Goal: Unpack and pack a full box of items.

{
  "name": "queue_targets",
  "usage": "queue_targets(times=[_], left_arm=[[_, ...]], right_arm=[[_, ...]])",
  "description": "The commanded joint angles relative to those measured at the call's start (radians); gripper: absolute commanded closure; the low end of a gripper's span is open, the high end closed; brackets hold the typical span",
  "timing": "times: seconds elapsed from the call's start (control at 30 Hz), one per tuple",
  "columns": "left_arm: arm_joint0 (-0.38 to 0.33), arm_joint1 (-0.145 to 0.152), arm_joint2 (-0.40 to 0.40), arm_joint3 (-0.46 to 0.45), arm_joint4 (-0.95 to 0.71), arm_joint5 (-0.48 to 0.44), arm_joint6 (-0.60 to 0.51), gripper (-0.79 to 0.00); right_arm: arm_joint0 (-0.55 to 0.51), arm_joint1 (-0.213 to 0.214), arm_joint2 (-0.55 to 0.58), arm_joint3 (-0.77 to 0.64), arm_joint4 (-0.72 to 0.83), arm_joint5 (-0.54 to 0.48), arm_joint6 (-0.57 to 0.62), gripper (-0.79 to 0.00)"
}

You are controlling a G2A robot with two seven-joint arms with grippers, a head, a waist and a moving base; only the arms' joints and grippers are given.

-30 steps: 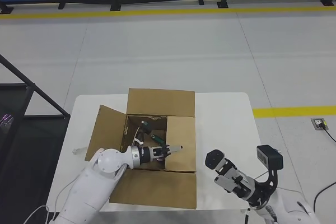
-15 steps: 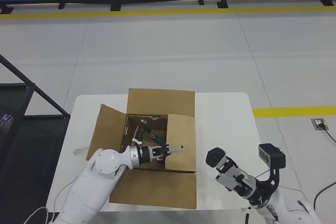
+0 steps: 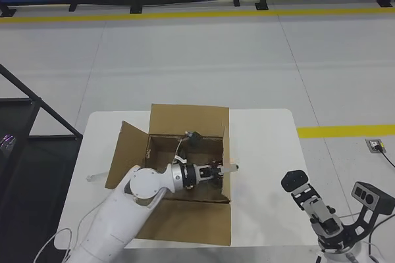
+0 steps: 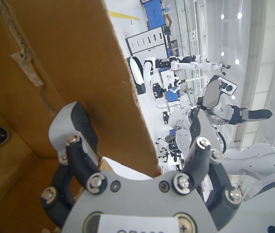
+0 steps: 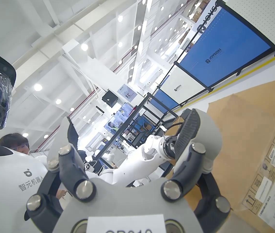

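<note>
flap (image 4: pixel 79 49) of the cardboard box (image 3: pixel 178 220) stood between the left gripper's (image 4: pixel 137 117) wide jaws, so pinching squarely near its edge seemed best; the right gripper's (image 5: pixel 130 122) jaws gaped empty.

Count from the top view.
- Table (image 3: pixel 263 141): 1.
- Cardboard box (image 3: pixel 163 141): 1, open, with 4 flaps (image 3: pixel 187 120).
- Grippers: 2, the left gripper (image 3: pixel 225 169) and the right gripper (image 5: pixel 130 122).
- Loose on the table beside the box: 1 small pale object (image 3: pixel 95 177).
- Inside the box: no item clearly made out. The contents are too shadowed and covered by the arm to count.
</note>
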Motion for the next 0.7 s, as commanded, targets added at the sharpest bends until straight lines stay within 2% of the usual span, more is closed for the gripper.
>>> queue_targets(times=[0.0, 0.4, 0.53, 0.67], left_arm=[[-0.025, -0.014, 0.03, 0.02, -0.002, 0.0, 0.02, -0.785], [-0.144, -0.101, 0.189, 0.203, 0.014, 0.024, 0.082, -0.785], [-0.158, -0.122, 0.212, 0.243, 0.005, 0.011, 0.077, -0.785], [-0.162, -0.13, 0.207, 0.251, -0.001, -0.012, 0.071, -0.785]], right_arm=[[0.0, 0.0, 0.0, 0.0, 0.0, 0.0, 0.0, -0.785], [0.0, 0.0, 0.0, 0.0, 0.0, 0.0, 0.0, -0.785], [0.0, 0.0, 0.0, 0.0, 0.0, 0.0, 0.0, -0.785], [0.0, 0.0, 0.0, 0.0, 0.0, 0.0, 0.0, -0.785]])
